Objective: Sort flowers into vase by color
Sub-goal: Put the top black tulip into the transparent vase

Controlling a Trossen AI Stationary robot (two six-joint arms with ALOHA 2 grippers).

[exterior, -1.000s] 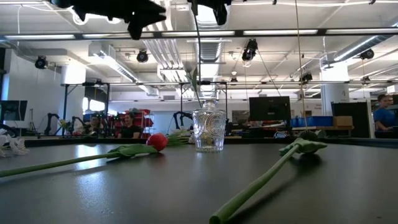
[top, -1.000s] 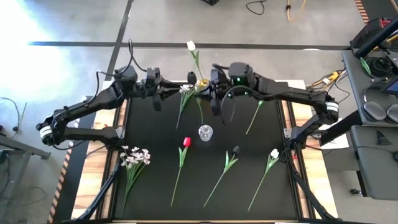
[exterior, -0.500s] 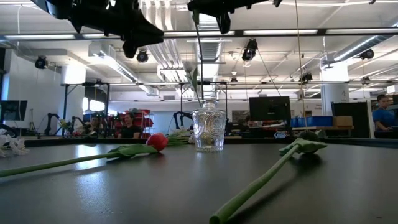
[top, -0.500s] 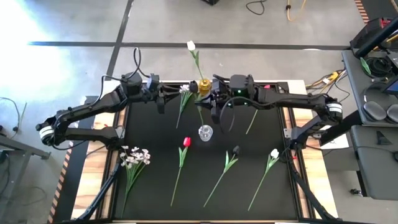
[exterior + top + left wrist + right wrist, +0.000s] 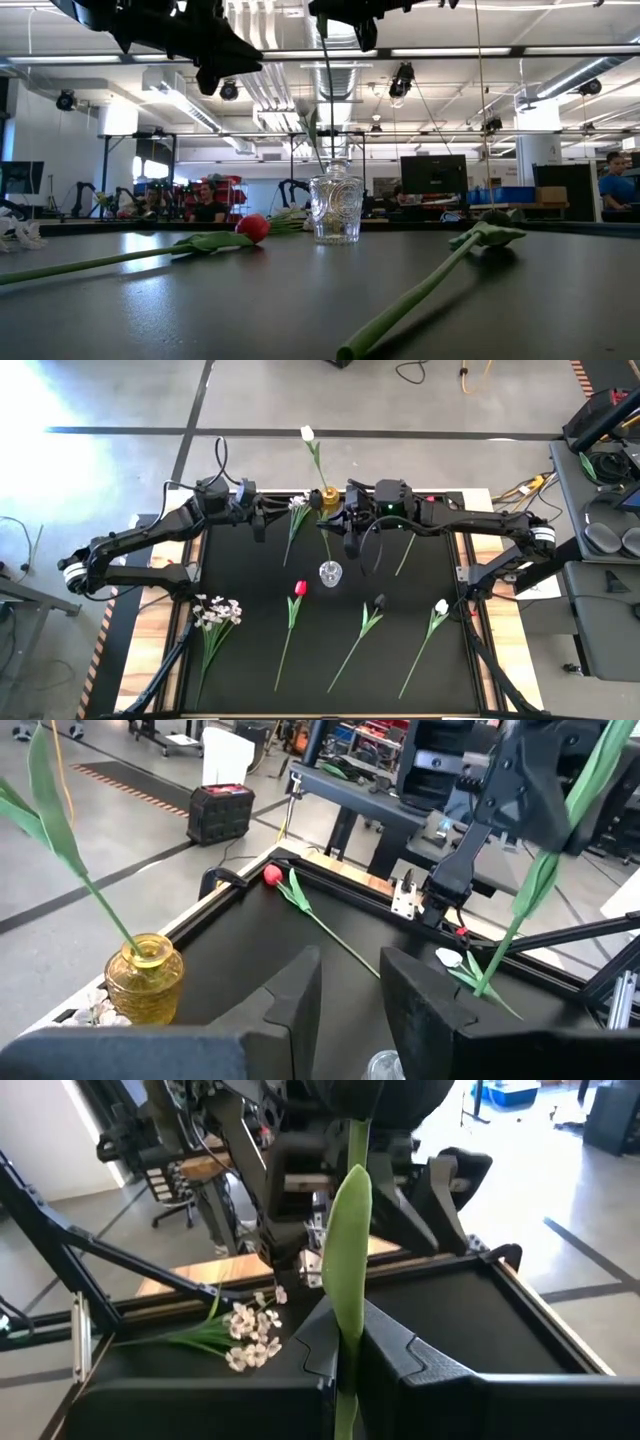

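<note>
Black table (image 5: 250, 660) spread wide, both arms reaching in over its far edge. The right gripper (image 5: 347, 532) hangs above the clear glass vase (image 5: 329, 573), fingers clamped on a green stem (image 5: 352, 1230) that drops into the vase mouth. The left gripper (image 5: 257, 518) waits beside the white blossom spray (image 5: 299, 503) at the far edge, fingers (image 5: 300, 1000) slightly apart, nothing between them. Amber vase (image 5: 326, 495) there holds a white tulip (image 5: 307, 433). Flat on the table: red tulip (image 5: 299, 589), dark tulip (image 5: 379, 601), another white tulip (image 5: 441, 606), another blossom spray (image 5: 216, 611).
</note>
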